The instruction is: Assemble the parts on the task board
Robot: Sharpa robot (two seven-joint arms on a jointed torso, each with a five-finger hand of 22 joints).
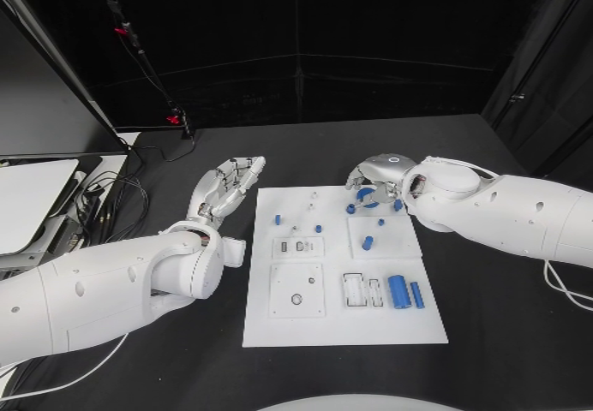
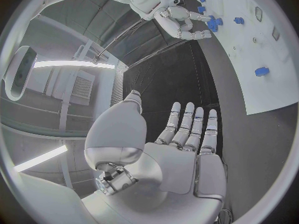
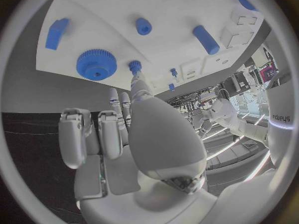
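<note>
White task board (image 1: 340, 330) lies mid-counter, blue parts scattered on it; the right robot hand (image 1: 371, 184) hovers over the far edge near a blue gear (image 1: 366, 195), likely to pick it. Left wrist view: left robot hand (image 2: 187, 134) flat, fingers apart, empty beside the board. Right wrist view: fingers (image 3: 115, 102) extended toward the gear (image 3: 96, 64), holding nothing.

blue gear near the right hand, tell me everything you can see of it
The blue gear is a round, toothed wheel of what looks like matte blue plastic, with fine teeth all round its rim. It lies flat on the white task board, near the board's far edge. In the head view it sits just under the right hand, whose fingers partly hide it. In the right wrist view a fingertip reaches to a small blue toothed part beside the gear; the gear itself looks untouched.
</note>
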